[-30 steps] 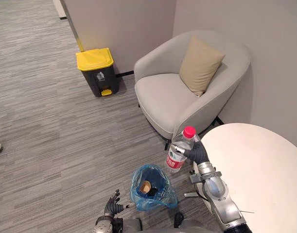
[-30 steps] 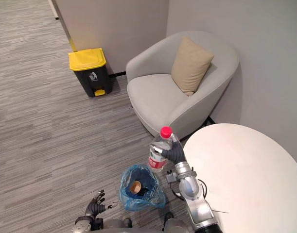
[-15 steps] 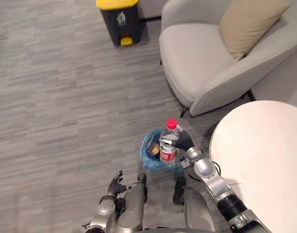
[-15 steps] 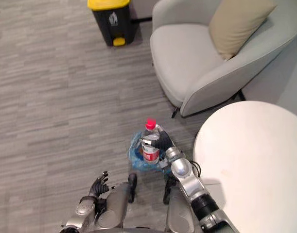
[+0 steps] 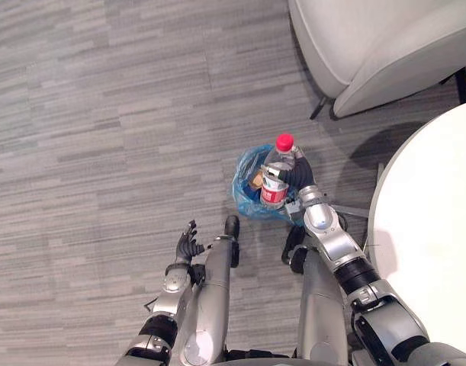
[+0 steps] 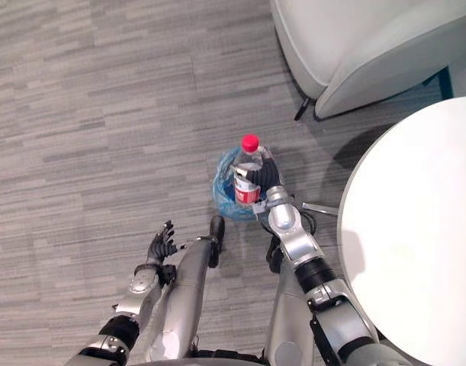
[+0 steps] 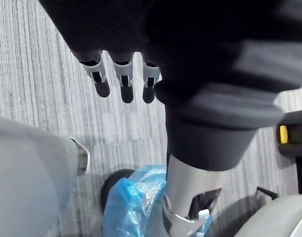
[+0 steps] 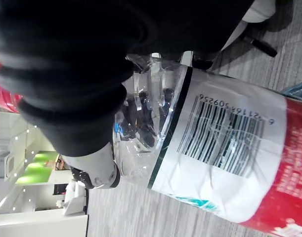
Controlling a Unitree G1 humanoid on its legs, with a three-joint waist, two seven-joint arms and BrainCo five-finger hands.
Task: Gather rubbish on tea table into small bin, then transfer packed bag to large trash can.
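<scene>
My right hand [image 5: 300, 177] is shut on a clear plastic bottle [image 5: 276, 174] with a red cap and a red-and-white label. It holds the bottle upright directly over the small bin lined with a blue bag [image 5: 250, 193]. The right wrist view has the bottle [image 8: 210, 143] up close, my fingers wrapped round its clear upper part. Something brown lies inside the bag. My left hand [image 5: 188, 245] hangs low by the floor at the lower left, fingers straight and holding nothing. The blue bag [image 7: 128, 205] appears past its fingertips [image 7: 124, 91] in the left wrist view.
The round white tea table [image 5: 435, 229] fills the right side. A grey armchair [image 5: 385, 38] stands at the top right, close behind the bin. Grey striped carpet [image 5: 103, 130] spreads to the left.
The camera has tilted further down, so the yellow-lidded can and cushion left the view. My right hand has brought the bottle from beside the chair to directly above the blue-lined bin.
</scene>
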